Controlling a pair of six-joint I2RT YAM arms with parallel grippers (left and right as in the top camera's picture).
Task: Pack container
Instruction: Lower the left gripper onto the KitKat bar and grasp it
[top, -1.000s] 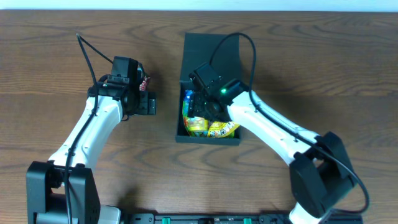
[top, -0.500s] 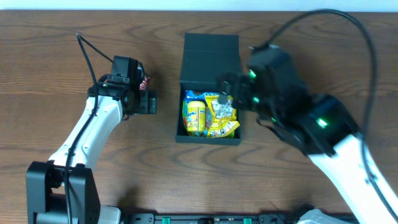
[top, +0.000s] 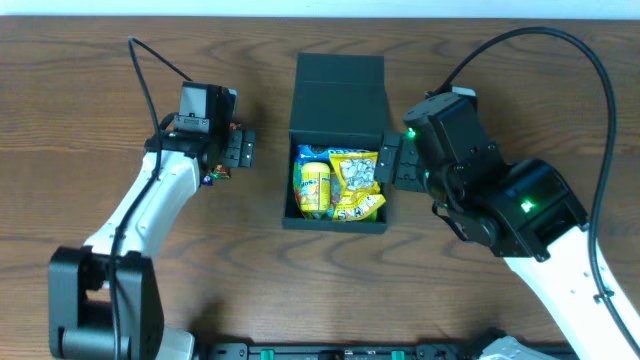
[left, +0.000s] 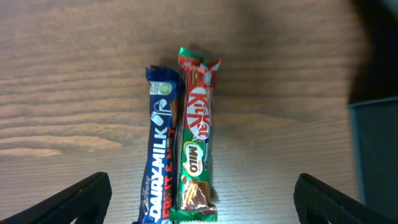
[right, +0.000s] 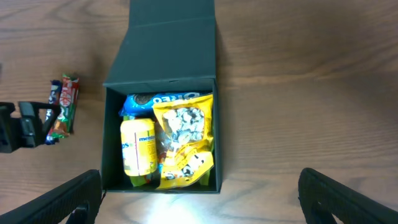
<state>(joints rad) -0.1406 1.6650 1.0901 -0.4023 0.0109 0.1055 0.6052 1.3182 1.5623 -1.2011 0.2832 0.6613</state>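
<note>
**Container open, several snacks in, both my jaws apart**

The container stands mid-table, its flap lid laid back on the far side from my bases. Inside, a yellow packet lies against the wall on my right arm's side. A yellow tube lies beside it toward my left arm's side. A blue Oreo packet is tucked along the wall under the hinge, partly covered by those two.

My right gripper hangs just beside the container's right wall, above the table. My right wrist view shows both fingers spread wide with nothing between them, looking down into the open box.

Well to the left of the container, two bars lie side by side, touching along their length. One is a blue Dairy Milk bar; the other is a KitKat bar, red at one end and green with a Milo mark at the other. The KitKat is the one nearer the container. My left gripper hovers over them, between them and the container's left wall. Its fingers are wide apart, the bars' near ends lying between them, and I grip neither.
</note>
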